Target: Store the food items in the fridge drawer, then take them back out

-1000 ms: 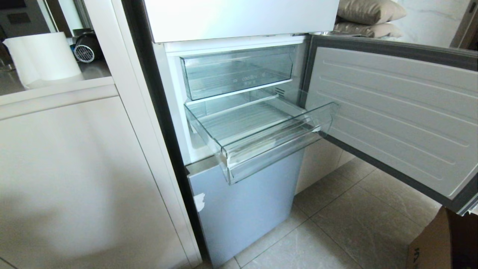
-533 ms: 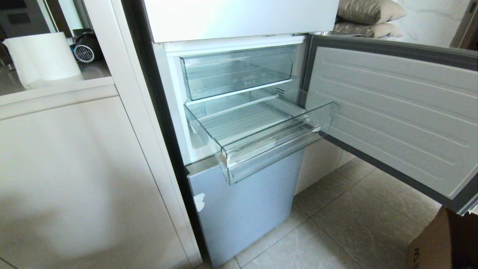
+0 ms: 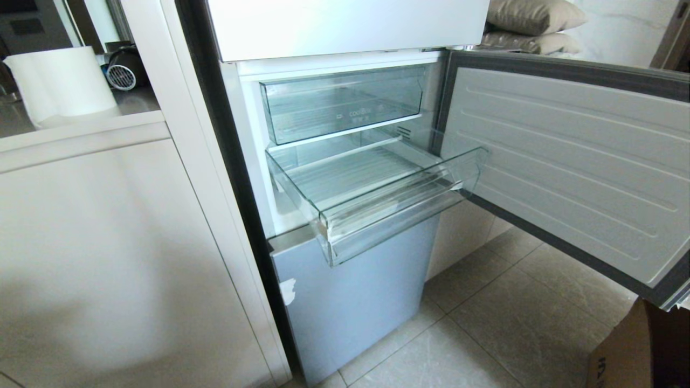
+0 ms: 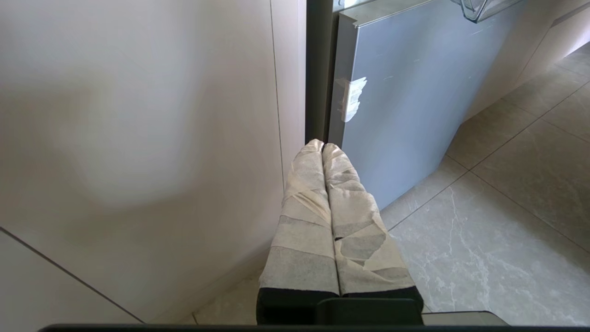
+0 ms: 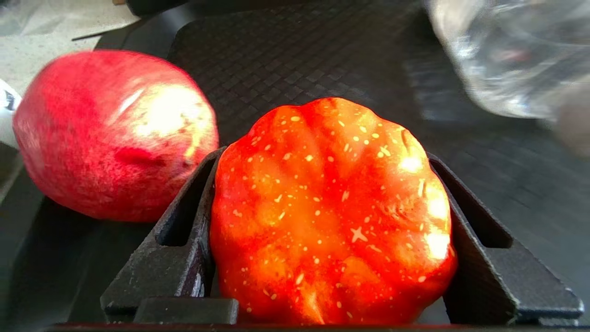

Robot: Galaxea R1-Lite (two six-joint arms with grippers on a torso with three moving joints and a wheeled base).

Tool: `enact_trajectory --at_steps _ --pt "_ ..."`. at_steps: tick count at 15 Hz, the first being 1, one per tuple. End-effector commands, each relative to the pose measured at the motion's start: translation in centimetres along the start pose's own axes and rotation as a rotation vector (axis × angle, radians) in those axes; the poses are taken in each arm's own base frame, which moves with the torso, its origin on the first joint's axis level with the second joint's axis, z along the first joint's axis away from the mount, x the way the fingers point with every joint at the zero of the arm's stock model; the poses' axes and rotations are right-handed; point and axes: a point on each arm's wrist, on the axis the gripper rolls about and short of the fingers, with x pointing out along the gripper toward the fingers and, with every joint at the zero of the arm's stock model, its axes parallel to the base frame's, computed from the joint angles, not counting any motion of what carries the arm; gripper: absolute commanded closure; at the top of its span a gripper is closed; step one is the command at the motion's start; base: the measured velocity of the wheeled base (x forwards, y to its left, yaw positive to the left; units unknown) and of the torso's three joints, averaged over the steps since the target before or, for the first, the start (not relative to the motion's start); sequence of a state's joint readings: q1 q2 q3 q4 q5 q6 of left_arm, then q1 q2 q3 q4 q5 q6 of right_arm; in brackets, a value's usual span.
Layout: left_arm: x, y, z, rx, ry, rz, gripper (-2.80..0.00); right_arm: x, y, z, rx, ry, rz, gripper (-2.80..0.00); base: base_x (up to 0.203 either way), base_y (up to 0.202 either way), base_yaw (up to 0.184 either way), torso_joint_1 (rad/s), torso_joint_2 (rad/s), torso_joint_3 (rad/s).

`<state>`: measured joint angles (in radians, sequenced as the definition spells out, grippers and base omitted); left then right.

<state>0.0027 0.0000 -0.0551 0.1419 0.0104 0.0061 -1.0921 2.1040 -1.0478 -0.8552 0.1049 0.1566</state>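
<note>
The fridge drawer (image 3: 393,215) is pulled out below the open fridge compartment, and nothing lies in it. Neither arm shows in the head view. In the right wrist view, my right gripper (image 5: 325,154) has its dark fingers (image 5: 193,216) pressed against both sides of a red-orange, speckled food item (image 5: 332,212) on a dark textured mat (image 5: 295,55). A second, deep red food item (image 5: 110,133) lies on the mat beside it, outside the jaws. My left gripper (image 4: 321,145) hangs shut and holds nothing, low by the fridge's lower door.
A clear bin with lettering (image 3: 345,102) sits above the drawer. The fridge door (image 3: 566,161) stands open to the right, with a cardboard box (image 3: 647,350) on the floor beneath it. A white cabinet (image 3: 108,242) flanks the fridge. A clear plastic object (image 5: 507,50) lies by the mat.
</note>
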Motion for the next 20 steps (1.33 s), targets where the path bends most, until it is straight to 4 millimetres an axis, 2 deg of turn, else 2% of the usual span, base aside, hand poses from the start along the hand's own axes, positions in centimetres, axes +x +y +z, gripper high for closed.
enact_trajectory --at_steps 1,3,5,8,10,12,14,18,20 --pt "0.0 0.0 0.0 0.0 0.002 0.001 0.0 -2.8 0.3 2.4 0.0 -0.059 -0.004 0.0 0.0 0.0 0.0 0.0 0.0 0.0" --pt "0.0 0.0 0.0 0.0 0.002 0.001 0.0 -5.7 0.6 3.6 -0.005 -0.086 -0.005 0.0 0.0 0.0 0.0 0.0 0.0 0.0" --pt "0.0 0.0 0.0 0.0 0.002 0.001 0.0 -9.4 1.1 4.3 -0.016 -0.106 -0.007 0.0 0.0 0.0 0.0 0.0 0.0 0.0" --pt "0.0 0.0 0.0 0.0 0.002 0.001 0.0 -15.9 1.9 4.7 -0.033 -0.151 0.002 0.0 0.0 0.0 0.0 0.0 0.0 0.0" --pt "0.0 0.0 0.0 0.0 0.002 0.001 0.0 -20.5 2.4 4.1 -0.059 -0.189 0.024 0.0 0.0 0.0 0.0 0.0 0.0 0.0" --pt "0.0 0.0 0.0 0.0 0.002 0.001 0.0 -24.9 3.0 3.0 -0.095 -0.23 0.082 0.0 0.0 0.0 0.0 0.0 0.0 0.0" --pt "0.0 0.0 0.0 0.0 0.002 0.001 0.0 -28.9 3.8 1.0 -0.143 -0.261 0.222 0.0 0.0 0.0 0.0 0.0 0.0 0.0" --pt "0.0 0.0 0.0 0.0 0.002 0.001 0.0 -33.3 6.4 -4.4 -0.225 -0.155 0.704 0.0 0.0 0.0 0.0 0.0 0.0 0.0" --pt "0.0 0.0 0.0 0.0 0.002 0.001 0.0 -35.5 6.6 -6.7 -0.266 -0.063 0.871 0.0 0.0 0.0 0.0 0.0 0.0 0.0"
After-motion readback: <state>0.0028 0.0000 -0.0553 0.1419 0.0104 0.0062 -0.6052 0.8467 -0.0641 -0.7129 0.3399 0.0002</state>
